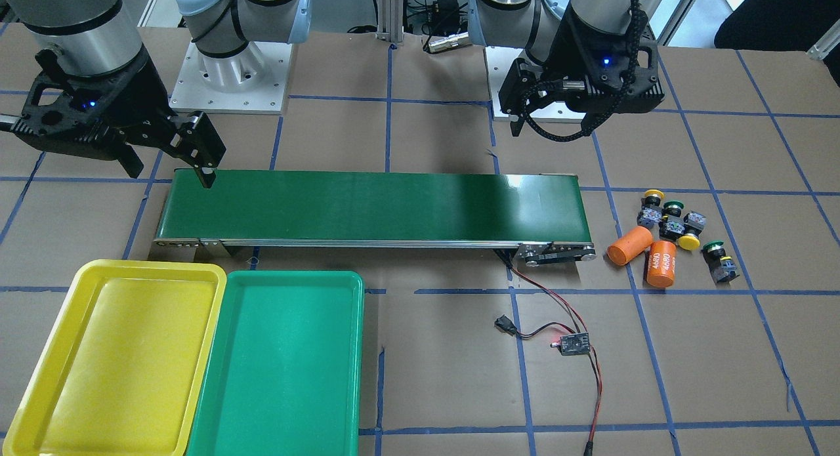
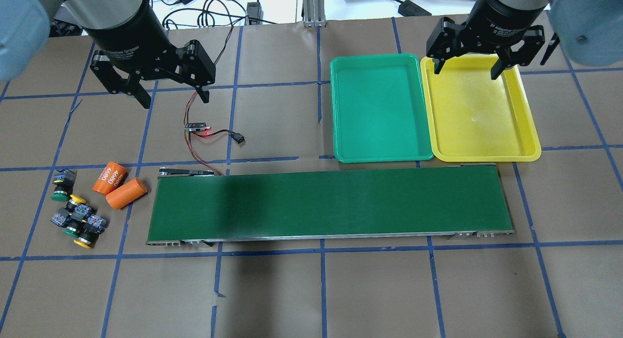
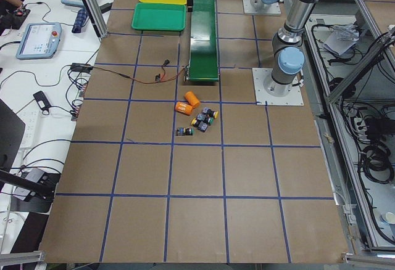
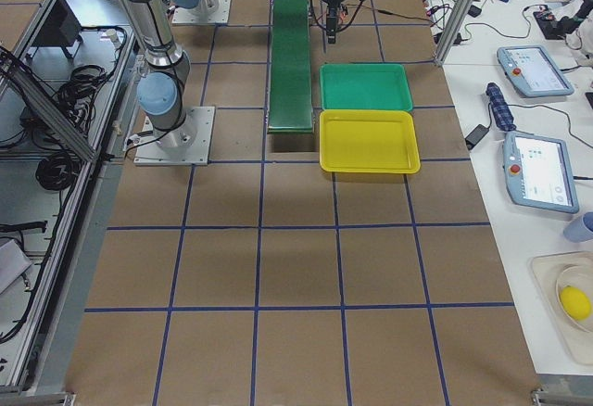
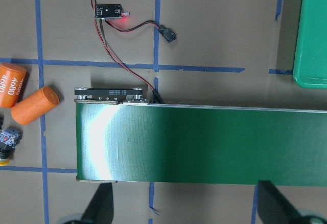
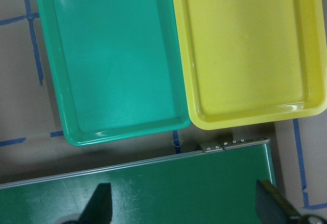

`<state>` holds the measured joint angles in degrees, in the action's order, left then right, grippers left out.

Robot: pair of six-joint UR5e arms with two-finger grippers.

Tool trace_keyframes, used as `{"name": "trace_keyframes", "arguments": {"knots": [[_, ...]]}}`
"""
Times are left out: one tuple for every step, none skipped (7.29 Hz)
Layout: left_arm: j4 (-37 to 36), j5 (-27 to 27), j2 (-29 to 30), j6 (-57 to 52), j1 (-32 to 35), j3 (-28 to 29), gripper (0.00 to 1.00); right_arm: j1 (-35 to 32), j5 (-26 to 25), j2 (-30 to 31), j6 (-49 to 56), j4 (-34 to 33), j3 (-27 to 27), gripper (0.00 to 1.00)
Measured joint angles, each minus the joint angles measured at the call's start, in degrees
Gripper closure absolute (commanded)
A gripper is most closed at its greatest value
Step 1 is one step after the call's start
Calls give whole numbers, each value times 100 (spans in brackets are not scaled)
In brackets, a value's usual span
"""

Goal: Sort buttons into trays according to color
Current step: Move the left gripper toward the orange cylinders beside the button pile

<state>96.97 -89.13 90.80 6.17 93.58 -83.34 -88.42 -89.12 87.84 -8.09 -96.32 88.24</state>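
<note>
Several buttons lie on the table past the belt's left end: a tight cluster [image 2: 78, 220] with yellow and green caps, and one green-capped button [image 2: 61, 185] apart from it. The same cluster [image 1: 671, 221] shows in the front view. The green tray [image 2: 379, 109] and the yellow tray [image 2: 479, 109] stand side by side beyond the belt, both with nothing in them. My left gripper [image 2: 175, 100] hovers open above the belt, well away from the buttons. Open and holding nothing, my right gripper [image 2: 466, 71] hangs over the belt's edge, near the trays.
A long dark-green conveyor belt [image 2: 331, 204] crosses the middle of the table. Two orange cylinders [image 2: 119, 185], one marked 4680, lie between the buttons and the belt's end. A small circuit board [image 2: 197, 126] with red and black wires lies beyond the belt.
</note>
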Motion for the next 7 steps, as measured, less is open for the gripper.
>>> {"name": "trace_keyframes", "arguments": {"knots": [[4, -1, -1, -11, -3, -6, 0, 0, 0, 0, 0, 1, 0, 0], [0, 1, -2, -25, -17, -31, 0, 0, 0, 2, 0, 4, 0, 0], [-40, 11, -3, -115, -68, -92, 0, 0, 0, 4, 0, 7, -1, 0], [-98, 16, -2, -365, -203, -171, 0, 0, 0, 5, 0, 6, -3, 0], [-140, 18, -1, -770, -433, -276, 0, 0, 0, 4, 0, 4, -2, 0], [-189, 18, 20, -1225, -721, -431, 0, 0, 0, 3, 0, 4, -1, 0], [-317, 9, 75, -1697, -1034, -656, 0, 0, 0, 3, 0, 3, 0, 0]]}}
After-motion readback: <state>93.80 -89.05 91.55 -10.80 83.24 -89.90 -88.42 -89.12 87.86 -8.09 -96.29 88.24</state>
